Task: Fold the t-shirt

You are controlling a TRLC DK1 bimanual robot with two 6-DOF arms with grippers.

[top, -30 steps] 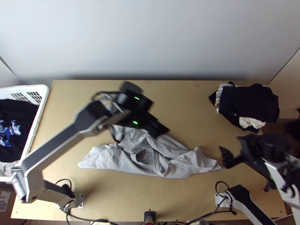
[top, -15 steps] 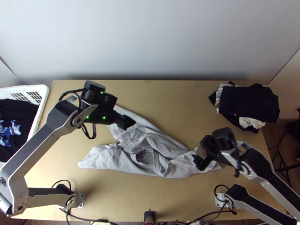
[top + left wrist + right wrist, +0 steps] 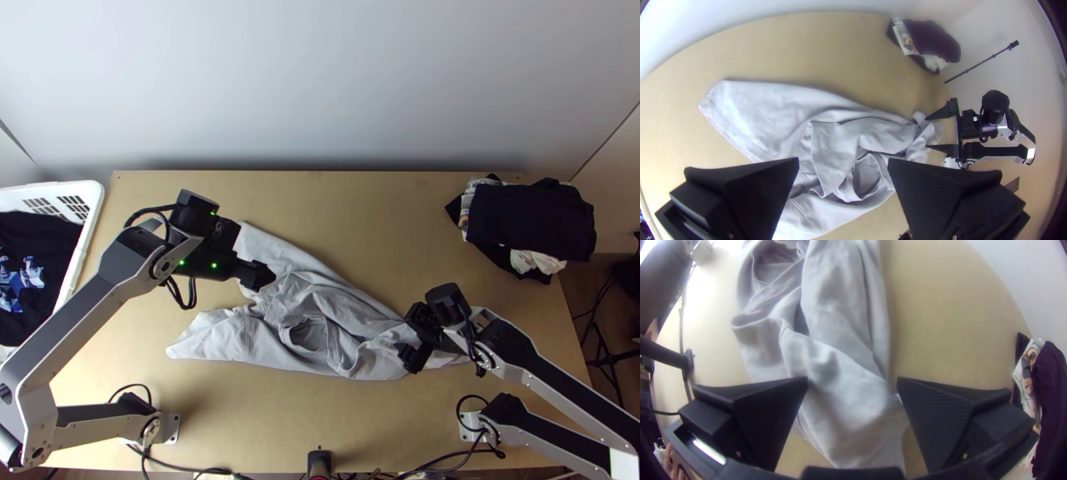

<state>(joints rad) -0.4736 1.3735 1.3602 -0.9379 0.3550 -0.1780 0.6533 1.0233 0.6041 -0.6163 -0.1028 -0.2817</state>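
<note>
So, one grey t-shirt (image 3: 240,344) lies bunched on one surface (image 3: 400,216), under the left pincer (image 3: 259,274), its two fingers spread, and between the right pincer's (image 3: 410,334) two spread fingers. One clothes pile (image 3: 532,216) is well apart from both.

Light grey fabric t-shirt (image 3: 320,320): bunched and wrinkled, not flat, lying lengthwise across the middle of the light wooden counter (image 3: 384,216), loose folds around a central hollow, ends tapering out.

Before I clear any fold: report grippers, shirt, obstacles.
Left gripper open; right gripper open. Shirt rumpled beneath both, ungripped. Clothes pile aside, not in the way.
</note>
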